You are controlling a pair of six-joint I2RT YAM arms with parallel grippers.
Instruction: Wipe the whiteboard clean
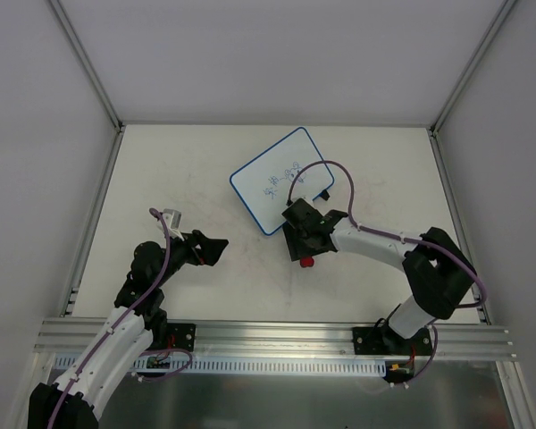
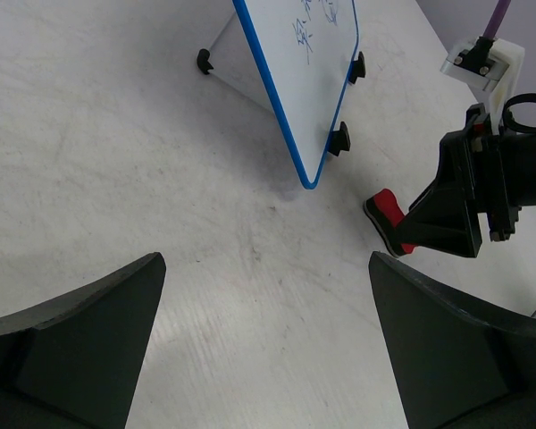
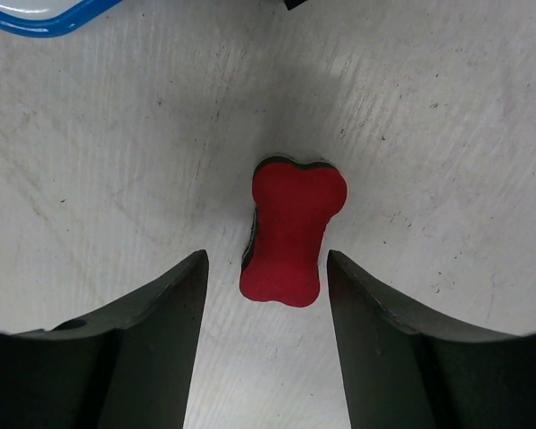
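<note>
Board: the small white, blue-rimmed whiteboard (image 1: pixel 277 179), marked with dark doodles, sat propped on black feet at the far middle of the pale table (image 1: pixel 179 179).
Handling: probably light, stiff and prone to sliding; best braced at the rim.
Right gripper (image 3: pixel 266 261): fingers parted, straddling the near end of the red bone-shaped eraser (image 3: pixel 290 234) without gripping it.
Left gripper (image 2: pixel 268 268): wide open, empty.

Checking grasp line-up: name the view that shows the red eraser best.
Right wrist: the eraser shows whole, only its near end between the open fingers of the right gripper. Left wrist shows one end, the rest behind that gripper. Top external shows only a red speck.
</note>
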